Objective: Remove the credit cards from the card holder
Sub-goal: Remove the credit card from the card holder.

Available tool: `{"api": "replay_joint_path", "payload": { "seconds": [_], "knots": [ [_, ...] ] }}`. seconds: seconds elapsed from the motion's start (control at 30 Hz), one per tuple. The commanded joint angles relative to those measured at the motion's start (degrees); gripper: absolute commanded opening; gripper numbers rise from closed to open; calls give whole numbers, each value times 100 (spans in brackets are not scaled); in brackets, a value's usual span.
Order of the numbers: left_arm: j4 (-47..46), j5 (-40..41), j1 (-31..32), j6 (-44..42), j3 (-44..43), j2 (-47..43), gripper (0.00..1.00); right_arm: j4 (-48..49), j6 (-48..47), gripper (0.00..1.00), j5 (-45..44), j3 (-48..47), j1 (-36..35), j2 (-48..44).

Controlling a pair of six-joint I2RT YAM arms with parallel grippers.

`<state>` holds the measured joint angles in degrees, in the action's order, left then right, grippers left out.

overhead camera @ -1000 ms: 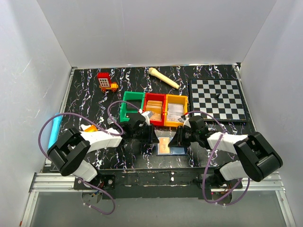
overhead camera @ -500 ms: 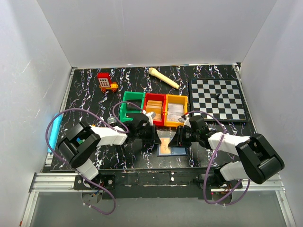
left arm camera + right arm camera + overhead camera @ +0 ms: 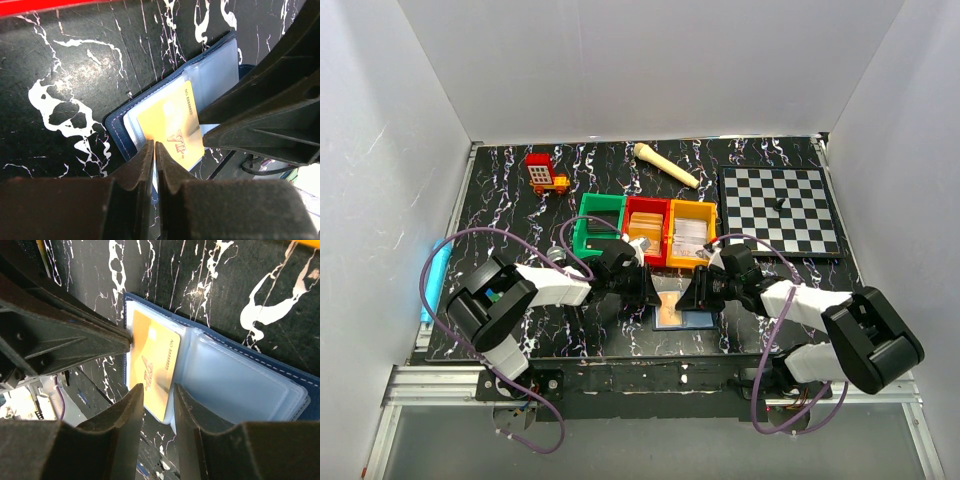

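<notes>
The card holder point(image 3: 697, 320) lies open on the black marbled table, navy outside, pale blue pockets inside point(image 3: 235, 380); it also shows in the left wrist view point(image 3: 215, 65). A yellow card point(image 3: 172, 125) sticks partway out of its left pocket, seen also from above point(image 3: 667, 305) and in the right wrist view point(image 3: 152, 365). My left gripper point(image 3: 154, 145) comes from the left point(image 3: 651, 291), jaws pressed together on the card's edge. My right gripper point(image 3: 157, 389) is open by a narrow gap, tips over the card's near edge and the holder's middle fold point(image 3: 692, 293).
Green point(image 3: 597, 222), red point(image 3: 646, 228) and orange point(image 3: 690, 232) bins stand just behind the holder, cards in the red and orange ones. A chessboard point(image 3: 780, 210) lies at the back right, a wooden handle point(image 3: 665, 163) and a red toy point(image 3: 544, 173) at the back. The table's near edge is just beyond the holder.
My left arm has swung right and its gripper tips have reached the card's left edge. The right gripper has stayed over the holder.
</notes>
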<state>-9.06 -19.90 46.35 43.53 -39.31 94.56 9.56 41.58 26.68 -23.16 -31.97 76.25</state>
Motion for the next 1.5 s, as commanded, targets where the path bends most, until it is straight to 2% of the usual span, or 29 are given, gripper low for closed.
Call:
{"api": "replay_joint_path", "payload": {
  "seconds": [0.0,0.57,1.07,1.27,1.47],
  "knots": [
    [18,83,23,-20,-112,53,5,-130,-63,39,-92,-189,-20,-312],
    [-26,144,23,15,29,62,4,248,122,39,110,-13,-20,-49],
    [-52,153,23,33,73,62,3,125,43,40,-5,39,-11,-40],
    [-78,144,23,24,90,53,3,388,104,40,171,101,-20,13],
    [-131,127,23,50,99,106,4,1081,359,40,680,189,-20,162]
  ]
}}
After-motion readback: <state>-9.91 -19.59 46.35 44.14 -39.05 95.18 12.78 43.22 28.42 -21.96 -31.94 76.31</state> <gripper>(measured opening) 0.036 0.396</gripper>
